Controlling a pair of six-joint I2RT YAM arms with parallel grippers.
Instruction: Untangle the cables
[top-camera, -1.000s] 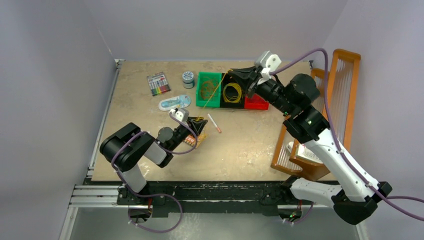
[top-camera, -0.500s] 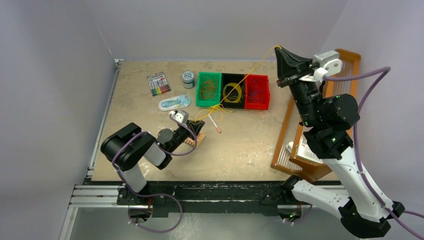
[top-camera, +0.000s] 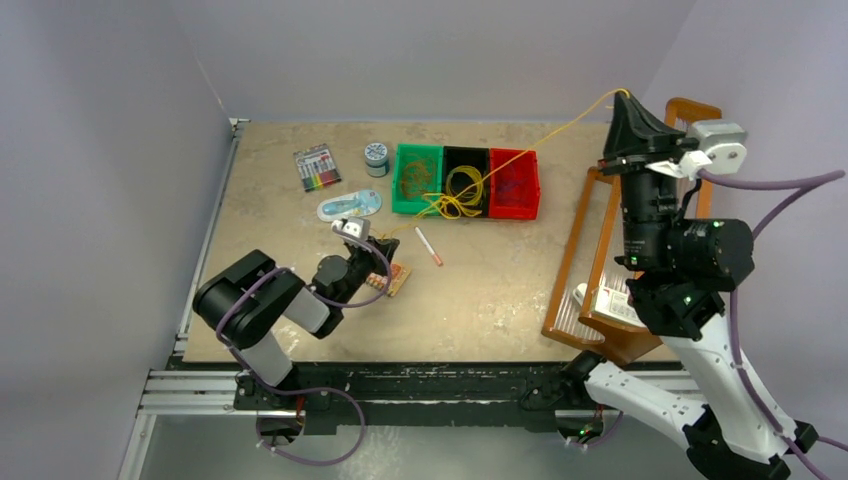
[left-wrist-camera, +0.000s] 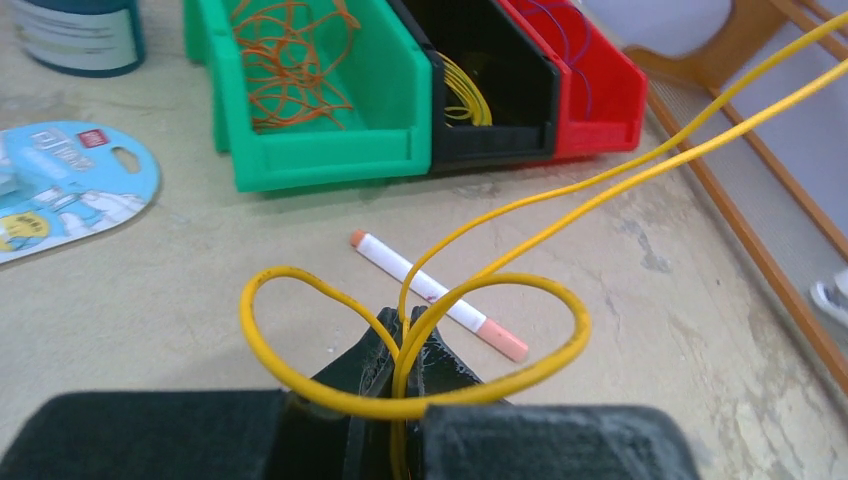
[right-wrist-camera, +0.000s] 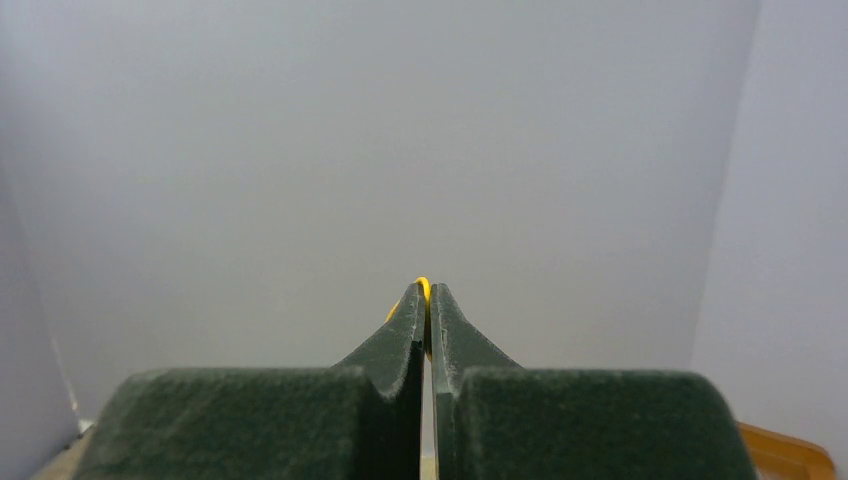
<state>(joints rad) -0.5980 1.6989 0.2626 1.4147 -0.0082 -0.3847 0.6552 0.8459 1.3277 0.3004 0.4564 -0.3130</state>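
Left gripper (left-wrist-camera: 408, 325) pinching yellow cable (left-wrist-camera: 290, 270), right gripper (right-wrist-camera: 428, 295) clamping it aloft, loops visible from left wrist

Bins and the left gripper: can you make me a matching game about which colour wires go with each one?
Column one:
1 green bin
2 black bin
3 red bin
4 left gripper

Column two:
A holds purple-blue wires
B pinches the yellow cable
C holds orange-red wires
D holds a yellow coil

Pairs: 1-C, 2-D, 3-A, 4-B
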